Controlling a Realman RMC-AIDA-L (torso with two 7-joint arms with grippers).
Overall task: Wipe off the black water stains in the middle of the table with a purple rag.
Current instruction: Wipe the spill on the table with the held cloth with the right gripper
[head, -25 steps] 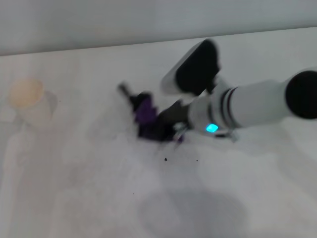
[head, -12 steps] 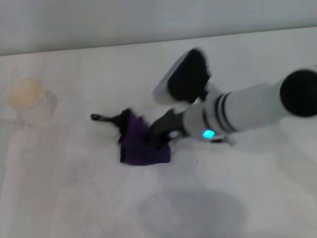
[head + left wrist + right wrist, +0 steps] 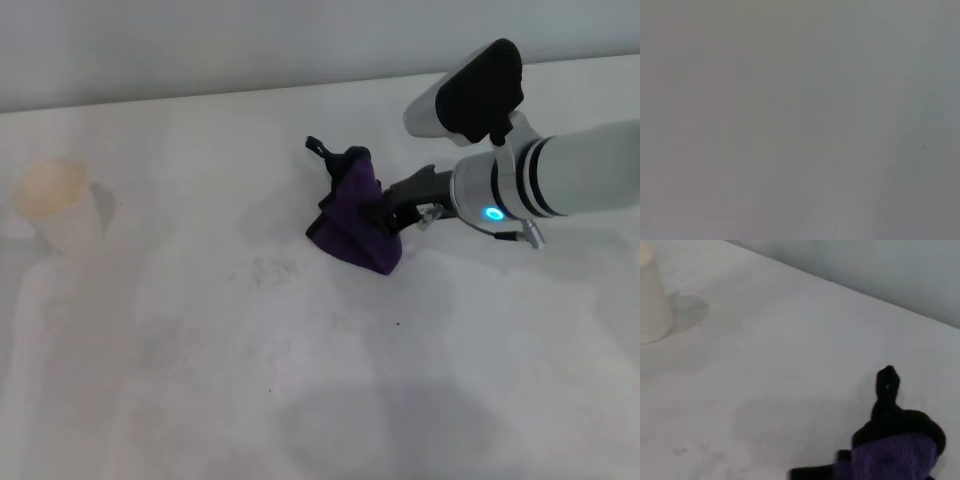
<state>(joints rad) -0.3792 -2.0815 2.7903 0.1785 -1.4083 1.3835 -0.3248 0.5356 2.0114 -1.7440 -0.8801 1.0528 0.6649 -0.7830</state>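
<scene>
My right gripper (image 3: 388, 214) reaches in from the right and is shut on the purple rag (image 3: 352, 222). The rag is bunched up and rests on the white table (image 3: 200, 380) right of centre. Its far tip (image 3: 326, 155) is dark. The rag also shows in the right wrist view (image 3: 895, 457), with the dark tip (image 3: 887, 382) standing up. No dark puddle of black water stains shows. Only a faint grey smear (image 3: 268, 268) and tiny specks (image 3: 398, 322) lie on the table left of and in front of the rag. The left gripper is out of view.
A pale paper cup (image 3: 57, 206) stands at the far left of the table; it also shows in the right wrist view (image 3: 651, 300). The table's far edge (image 3: 200, 100) meets a grey wall. The left wrist view shows only plain grey surface.
My right gripper first dragged the rag left and toward me, then swept it right and away to where it lies now. The dark marks it passed over are gone.
</scene>
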